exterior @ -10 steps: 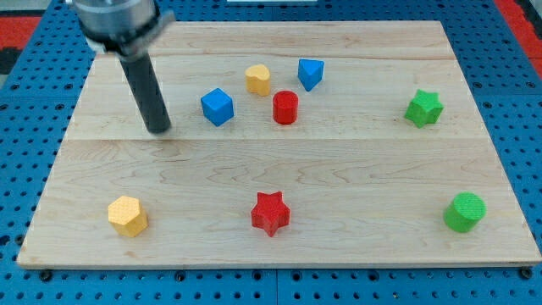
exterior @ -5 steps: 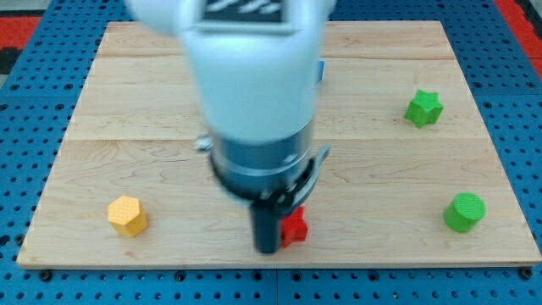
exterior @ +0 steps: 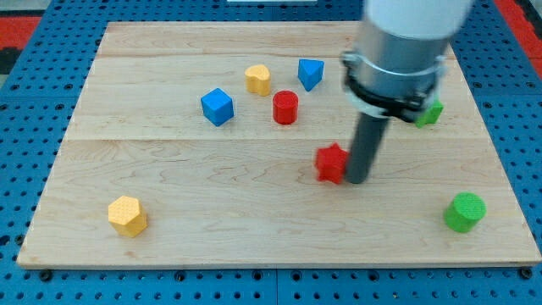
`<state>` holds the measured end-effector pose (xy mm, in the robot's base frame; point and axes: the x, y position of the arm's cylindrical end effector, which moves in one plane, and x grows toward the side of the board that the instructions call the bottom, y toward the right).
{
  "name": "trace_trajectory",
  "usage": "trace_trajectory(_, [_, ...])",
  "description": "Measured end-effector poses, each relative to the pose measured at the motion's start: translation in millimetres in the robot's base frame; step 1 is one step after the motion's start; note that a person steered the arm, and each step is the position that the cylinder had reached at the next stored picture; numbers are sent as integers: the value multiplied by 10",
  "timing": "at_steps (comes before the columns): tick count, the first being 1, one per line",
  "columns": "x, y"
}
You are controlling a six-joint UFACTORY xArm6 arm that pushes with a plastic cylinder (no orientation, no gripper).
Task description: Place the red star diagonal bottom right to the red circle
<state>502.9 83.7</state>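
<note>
The red star (exterior: 331,163) lies near the board's middle, below and to the right of the red circle (exterior: 285,108). My tip (exterior: 357,180) stands right against the star's right side, touching or nearly touching it. The rod rises from there to the arm's grey and white body, which fills the view's top right. The red circle stands upright in the upper middle, well apart from the tip.
A blue cube (exterior: 217,107), a yellow block (exterior: 258,80) and a blue block (exterior: 310,73) stand around the red circle. A green star (exterior: 432,113) is partly hidden behind the arm. A green cylinder (exterior: 465,212) sits bottom right, a yellow hexagon (exterior: 127,215) bottom left.
The red star has moved from the bottom middle up and to the right. The arm swept from the top left, down to the star, and now stands on the star's right.
</note>
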Motion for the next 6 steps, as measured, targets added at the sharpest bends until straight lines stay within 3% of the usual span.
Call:
trace_trajectory(1, [272, -153])
trace_trajectory(3, [-231, -427])
trace_trajectory(4, [285, -785])
trace_trajectory(5, [1141, -1478])
trace_trajectory(6, [1144, -2068])
